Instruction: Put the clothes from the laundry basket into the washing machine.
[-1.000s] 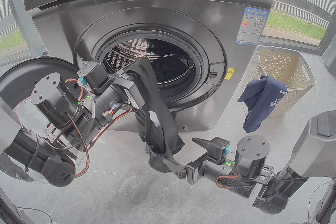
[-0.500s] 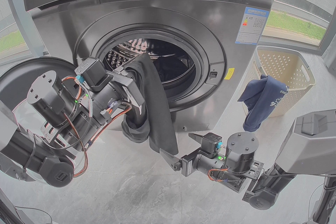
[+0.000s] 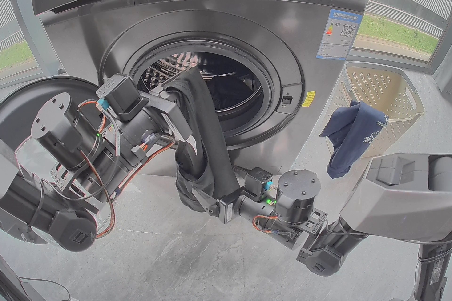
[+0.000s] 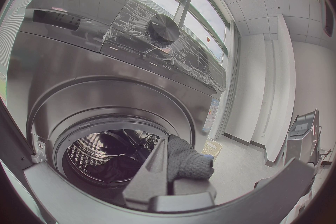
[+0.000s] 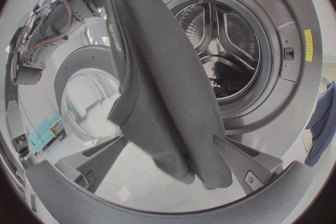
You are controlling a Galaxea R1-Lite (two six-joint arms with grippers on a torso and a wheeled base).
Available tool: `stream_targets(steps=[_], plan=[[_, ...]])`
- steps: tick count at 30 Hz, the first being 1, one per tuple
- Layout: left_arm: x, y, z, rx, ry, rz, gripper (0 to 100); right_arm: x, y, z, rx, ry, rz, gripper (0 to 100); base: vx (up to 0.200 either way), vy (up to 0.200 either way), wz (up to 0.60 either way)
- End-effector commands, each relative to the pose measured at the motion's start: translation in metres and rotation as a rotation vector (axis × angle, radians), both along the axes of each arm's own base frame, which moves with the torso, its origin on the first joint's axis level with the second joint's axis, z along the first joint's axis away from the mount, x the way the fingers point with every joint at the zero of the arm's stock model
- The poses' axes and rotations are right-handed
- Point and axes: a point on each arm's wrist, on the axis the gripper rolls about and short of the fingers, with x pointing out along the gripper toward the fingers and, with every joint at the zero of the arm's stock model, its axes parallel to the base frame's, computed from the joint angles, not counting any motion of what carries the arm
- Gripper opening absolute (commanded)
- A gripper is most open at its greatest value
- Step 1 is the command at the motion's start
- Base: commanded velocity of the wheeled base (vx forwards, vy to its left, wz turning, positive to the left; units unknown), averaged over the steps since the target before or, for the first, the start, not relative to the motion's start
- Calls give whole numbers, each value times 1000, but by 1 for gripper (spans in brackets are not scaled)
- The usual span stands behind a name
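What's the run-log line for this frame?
left gripper: shut on dark garment, before drum opening | right gripper: open, astride garment's hanging end | blue garment: draped over laundry basket rim

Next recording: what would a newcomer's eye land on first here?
A black garment hangs from the shut left gripper right in front of the washing machine's open drum, its lower end dangling inside the open right gripper. To the machine's right, a navy garment is draped over the rim of the beige laundry basket.
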Motion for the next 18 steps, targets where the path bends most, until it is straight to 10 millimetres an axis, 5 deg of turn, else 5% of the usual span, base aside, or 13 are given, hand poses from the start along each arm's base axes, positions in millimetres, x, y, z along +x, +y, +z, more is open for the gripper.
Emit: stream_targets(steps=[1, 7, 18], plan=[[-1, 1, 1, -3, -3, 0, 0, 21, 7, -12, 5, -13, -27, 100, 0, 0, 0], [-6, -1, 4, -10, -10, -15, 0, 52, 1, -11, 24, -52, -89, 100, 0, 0, 0], [-12, -2, 8, -16, -19, -30, 0, 64, 17, -23, 39, -74, -82, 100, 0, 0, 0]])
